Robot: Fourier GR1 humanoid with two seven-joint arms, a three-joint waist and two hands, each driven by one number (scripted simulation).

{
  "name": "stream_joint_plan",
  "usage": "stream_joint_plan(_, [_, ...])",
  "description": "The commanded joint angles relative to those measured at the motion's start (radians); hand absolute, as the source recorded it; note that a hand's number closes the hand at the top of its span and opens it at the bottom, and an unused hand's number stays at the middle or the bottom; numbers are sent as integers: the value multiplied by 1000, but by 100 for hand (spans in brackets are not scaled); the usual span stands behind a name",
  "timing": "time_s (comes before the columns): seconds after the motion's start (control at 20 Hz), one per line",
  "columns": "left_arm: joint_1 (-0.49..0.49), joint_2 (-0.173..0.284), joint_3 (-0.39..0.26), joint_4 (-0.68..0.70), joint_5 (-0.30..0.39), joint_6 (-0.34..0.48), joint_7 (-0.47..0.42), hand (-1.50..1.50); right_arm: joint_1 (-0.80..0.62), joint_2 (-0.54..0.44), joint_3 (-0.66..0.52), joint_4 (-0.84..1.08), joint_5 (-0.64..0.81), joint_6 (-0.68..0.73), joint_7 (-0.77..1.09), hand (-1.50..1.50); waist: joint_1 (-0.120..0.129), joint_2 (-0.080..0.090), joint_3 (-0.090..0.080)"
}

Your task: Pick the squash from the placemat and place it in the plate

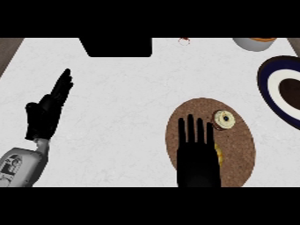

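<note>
Fingers of the right hand (196,158) lie straight over the squash (222,125), gripping nothing; it should curl round the yellow body, not the pale round thing; the squash sits on a brown cork-like oval mat (239,149); the glossy plate (276,94) waits right; left hand (48,112) rests open.

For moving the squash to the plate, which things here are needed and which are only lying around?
Needed:
squash
placemat
plate
right robot hand, over the placemat

Only lying around:
black object at the far edge
bowl, far right
small red item
pale round thing, on the placemat
left robot hand, resting open
</note>
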Motion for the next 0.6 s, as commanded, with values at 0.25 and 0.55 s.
stream_joint_plan(0.25, [-17, -42, 28, 1, -38, -20, 30, 0, -53, 15, -97, 130, -28, 80, 54, -150, 1, 0, 0])
stream_joint_plan(0.55, [15, -65, 61, -29, -77, -42, 29, 0, 32, -14, -119, 189, 22, -4, -23, -150, 0, 0, 0])
